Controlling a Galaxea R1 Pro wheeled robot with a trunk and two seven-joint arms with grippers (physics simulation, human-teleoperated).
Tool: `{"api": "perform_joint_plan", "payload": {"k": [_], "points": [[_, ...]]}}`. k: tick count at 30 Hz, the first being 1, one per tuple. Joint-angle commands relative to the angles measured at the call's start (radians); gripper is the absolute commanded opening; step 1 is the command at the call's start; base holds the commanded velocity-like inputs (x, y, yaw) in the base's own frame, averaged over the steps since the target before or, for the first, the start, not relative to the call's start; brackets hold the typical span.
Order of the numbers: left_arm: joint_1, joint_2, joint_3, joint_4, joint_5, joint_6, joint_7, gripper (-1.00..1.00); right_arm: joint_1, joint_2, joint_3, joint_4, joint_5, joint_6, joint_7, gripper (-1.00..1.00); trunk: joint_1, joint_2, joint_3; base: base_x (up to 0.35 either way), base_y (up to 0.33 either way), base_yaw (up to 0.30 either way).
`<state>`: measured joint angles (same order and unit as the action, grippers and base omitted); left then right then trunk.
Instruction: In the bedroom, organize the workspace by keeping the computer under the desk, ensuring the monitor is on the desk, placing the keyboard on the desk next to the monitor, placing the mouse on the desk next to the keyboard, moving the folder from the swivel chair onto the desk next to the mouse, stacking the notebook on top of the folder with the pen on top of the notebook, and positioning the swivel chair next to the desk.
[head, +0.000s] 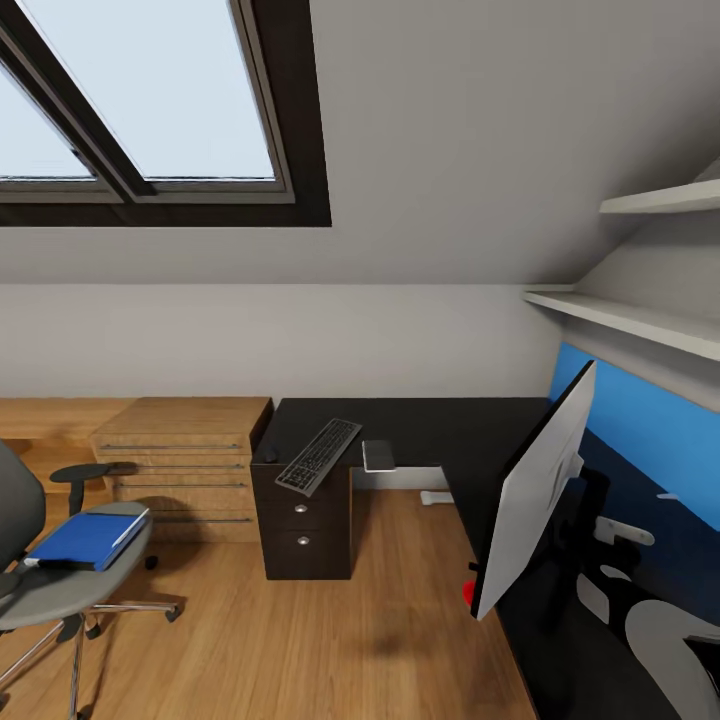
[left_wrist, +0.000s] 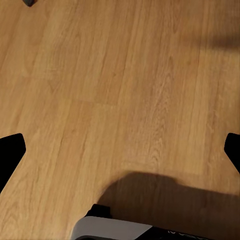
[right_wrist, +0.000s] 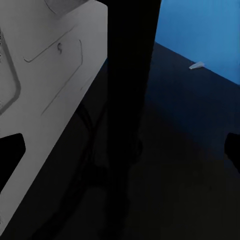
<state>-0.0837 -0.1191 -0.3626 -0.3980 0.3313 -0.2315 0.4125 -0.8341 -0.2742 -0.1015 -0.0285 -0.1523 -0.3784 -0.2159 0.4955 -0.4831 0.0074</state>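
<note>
Bedroom, wood floor | keyboard (head: 318, 456) overhangs desk (head: 420, 432) edge, folder (head: 88, 538) on swivel chair (head: 60, 570) | your jaws: both wide, empty | risk: right arm beside monitor (head: 535, 490), a swing could topple it.

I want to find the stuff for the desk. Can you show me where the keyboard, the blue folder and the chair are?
keyboard (head: 319, 456): head view, middle of its keys, on the desk corner.
folder (head: 88, 538): head view, middle of its blue cover, lying on the chair seat.
chair (head: 60, 590): head view, front of the grey seat.
</note>
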Motion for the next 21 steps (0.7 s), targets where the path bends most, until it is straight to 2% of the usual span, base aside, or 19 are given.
{"api": "perform_joint_plan", "payload": {"k": [1,21], "points": [[-0.001,0.0,-0.009,0.001,0.009,-0.005,0.006,1.0,0.0,0.0,-0.007,0.001,-0.001,-0.005,0.003,1.0,0.0,-0.001,0.0,0.0,0.0,0.0],[-0.001,0.0,-0.009,0.001,0.009,-0.005,0.006,1.0,0.0,-0.003,-0.006,0.001,0.0,0.068,0.003,1.0,0.0,-0.001,0.0,0.0,0.0,0.0]]}}
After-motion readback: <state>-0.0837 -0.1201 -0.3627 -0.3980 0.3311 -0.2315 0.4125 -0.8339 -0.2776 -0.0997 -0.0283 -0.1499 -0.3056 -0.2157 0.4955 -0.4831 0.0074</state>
